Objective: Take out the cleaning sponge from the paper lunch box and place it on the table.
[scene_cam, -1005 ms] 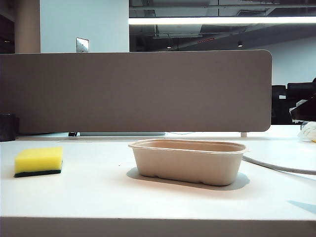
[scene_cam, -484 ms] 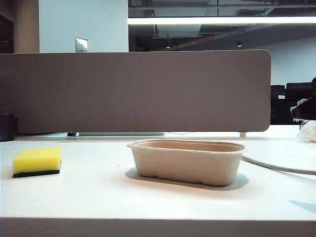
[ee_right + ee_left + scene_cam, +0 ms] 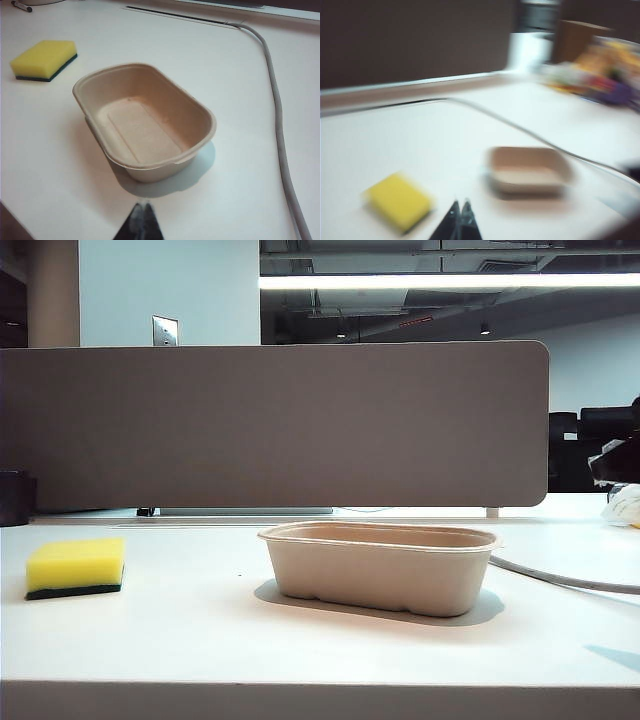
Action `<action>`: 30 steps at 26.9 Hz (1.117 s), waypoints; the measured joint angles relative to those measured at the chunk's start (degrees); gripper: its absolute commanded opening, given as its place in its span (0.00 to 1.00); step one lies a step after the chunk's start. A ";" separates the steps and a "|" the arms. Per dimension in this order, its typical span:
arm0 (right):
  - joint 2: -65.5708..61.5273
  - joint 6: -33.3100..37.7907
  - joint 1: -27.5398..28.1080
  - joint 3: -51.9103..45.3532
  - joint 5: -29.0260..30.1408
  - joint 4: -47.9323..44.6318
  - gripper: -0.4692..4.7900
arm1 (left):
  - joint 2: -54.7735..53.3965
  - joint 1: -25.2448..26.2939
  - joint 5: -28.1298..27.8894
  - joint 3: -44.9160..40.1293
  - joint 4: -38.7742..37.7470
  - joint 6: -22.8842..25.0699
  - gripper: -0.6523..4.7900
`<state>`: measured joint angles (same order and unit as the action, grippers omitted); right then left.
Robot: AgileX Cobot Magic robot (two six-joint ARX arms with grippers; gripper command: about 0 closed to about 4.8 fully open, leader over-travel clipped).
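Cleaning sponge [image 3: 76,567] lies on the table [image 3: 200,630], well apart at nine o'clock of the empty paper lunch box [image 3: 380,566]; left gripper [image 3: 459,209] and right gripper [image 3: 142,212], both pressed together and empty, hang clear, so transfer appears complete.

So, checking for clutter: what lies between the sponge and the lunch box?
Nothing: bare table separates the cleaning sponge from the paper lunch box, clearest in the exterior view and right wrist view.

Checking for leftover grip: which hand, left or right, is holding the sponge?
Neither. The left hand and right hand are both shut on nothing; the cleaning sponge lies on the table, apart from the paper lunch box.
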<state>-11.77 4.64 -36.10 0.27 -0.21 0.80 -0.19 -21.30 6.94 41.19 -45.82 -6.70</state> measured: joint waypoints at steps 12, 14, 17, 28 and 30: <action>0.09 0.00 0.00 0.00 0.00 0.00 0.08 | -0.02 26.80 -13.46 -2.19 -1.97 -13.88 0.11; 0.09 0.00 0.00 0.00 0.00 0.00 0.08 | 0.07 26.82 -13.55 -3.80 -0.55 -10.51 0.11; 0.09 0.00 0.00 0.00 0.00 0.00 0.08 | 0.07 26.80 -10.88 -9.27 6.10 -3.78 0.11; 0.13 0.00 0.00 0.00 0.00 0.00 0.08 | -0.02 25.99 -4.55 -31.47 29.46 0.70 0.11; 0.15 0.00 0.00 0.00 0.00 0.00 0.08 | -0.02 24.59 -4.48 -34.86 32.98 0.83 0.11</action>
<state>-11.62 4.64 -36.10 0.27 -0.21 0.80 -0.21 3.29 2.46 6.33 -12.84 -5.87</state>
